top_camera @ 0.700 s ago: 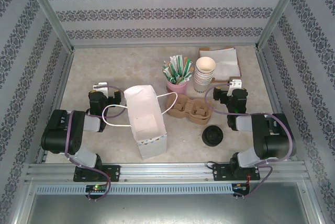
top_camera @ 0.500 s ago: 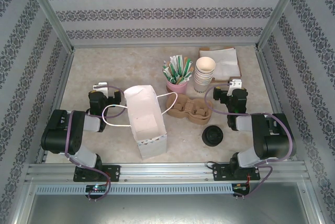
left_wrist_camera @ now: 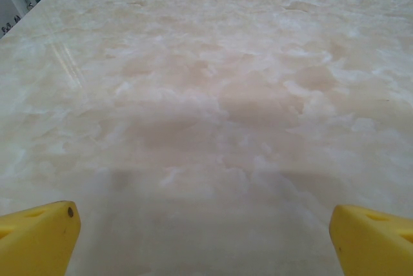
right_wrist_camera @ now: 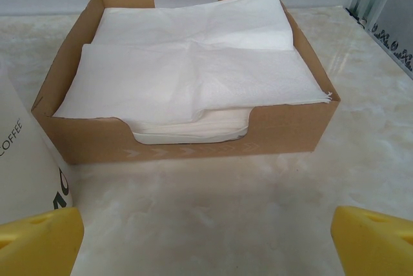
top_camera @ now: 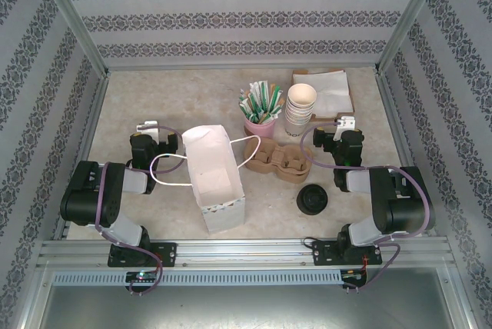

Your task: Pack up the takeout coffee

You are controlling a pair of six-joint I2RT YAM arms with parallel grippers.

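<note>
"Zero steps done so far, then?"

"That's how you should read it. The white paper bag (top_camera: 215,179) stands open between the arms with nothing visible inside. The cardboard cup carrier (top_camera: 280,160) just to its right has bare wells."

"And the takeout coffee (top_camera: 312,200)?"

"Lidded, upright on the table (top_camera: 154,98), right of the bag and near the carrier, touching neither. Your left gripper (left_wrist_camera: 206,244) and right gripper (right_wrist_camera: 206,244) both have their jaws spread wide with nothing between them. The right one faces the napkin box (right_wrist_camera: 187,76). By my judgement, grasping the cup, seating it and bagging it are all left."
</note>
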